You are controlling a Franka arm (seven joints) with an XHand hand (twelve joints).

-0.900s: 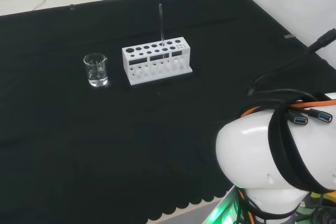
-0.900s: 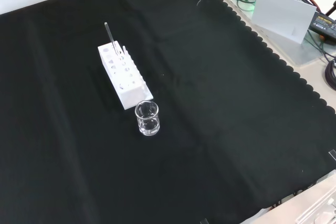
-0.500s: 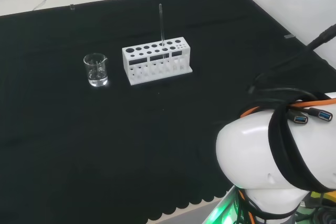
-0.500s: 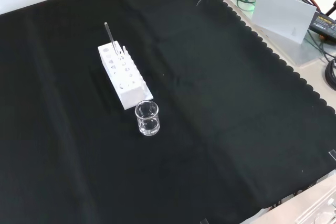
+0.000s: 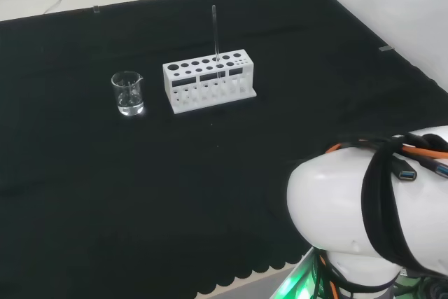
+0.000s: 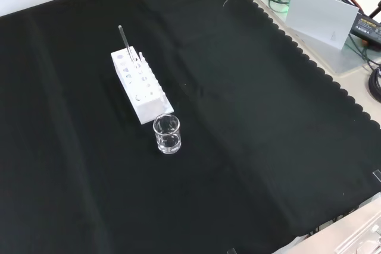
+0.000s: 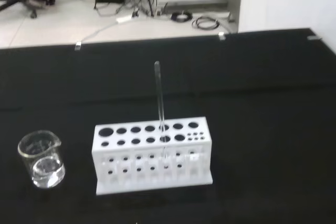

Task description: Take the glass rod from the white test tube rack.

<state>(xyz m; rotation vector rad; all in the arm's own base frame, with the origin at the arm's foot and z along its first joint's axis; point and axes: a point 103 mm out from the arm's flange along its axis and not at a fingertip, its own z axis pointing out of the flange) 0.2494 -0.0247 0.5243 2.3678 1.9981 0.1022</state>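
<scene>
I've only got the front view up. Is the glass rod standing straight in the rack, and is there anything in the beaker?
Observer: In the wrist view the glass rod stands upright in a front-row hole of the white test tube rack.
Operator: And the beaker?
Observer: The wrist view shows the beaker with a little clear liquid at the bottom.
Operator: Which end of the rack is it at?
Observer: In the head view it stands apart, off the rack's left end.
</scene>
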